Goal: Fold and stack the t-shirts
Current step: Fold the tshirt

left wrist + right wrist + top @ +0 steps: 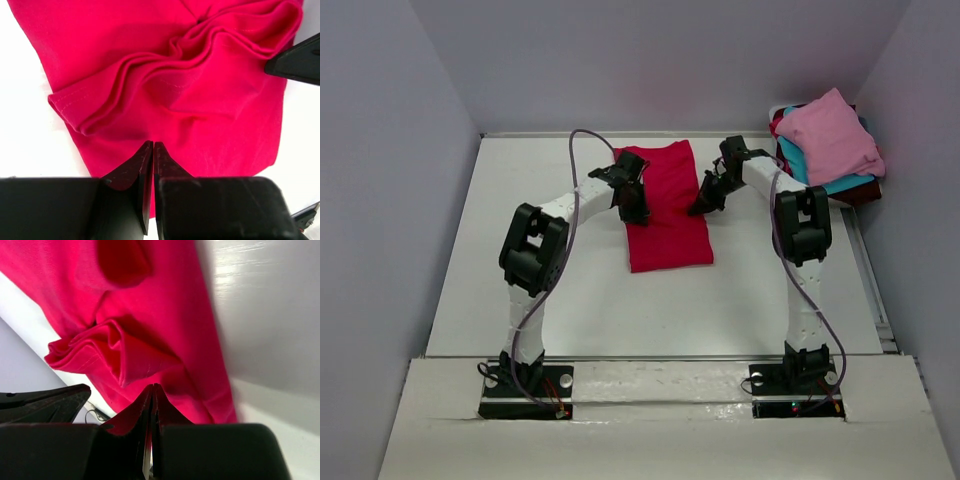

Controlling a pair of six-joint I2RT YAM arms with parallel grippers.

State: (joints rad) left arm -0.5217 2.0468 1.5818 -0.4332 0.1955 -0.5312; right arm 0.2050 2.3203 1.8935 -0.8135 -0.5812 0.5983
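1. At the far middle of the white bench lies the red t-shirt, folded into a long rectangle of soft, matte cloth.
2. The left gripper has its black wedge-shaped fingers pressed together on the shirt's left edge. Beyond them the cloth bunches into rounded, layered ridges with a stitched hem showing.
3. The right gripper is clamped on the shirt's right edge, where the fabric rises in smooth folds.
4. In the far right corner, well apart from the red shirt, sits a loose stack. A pink t-shirt lies on top, over a teal t-shirt and a maroon t-shirt.
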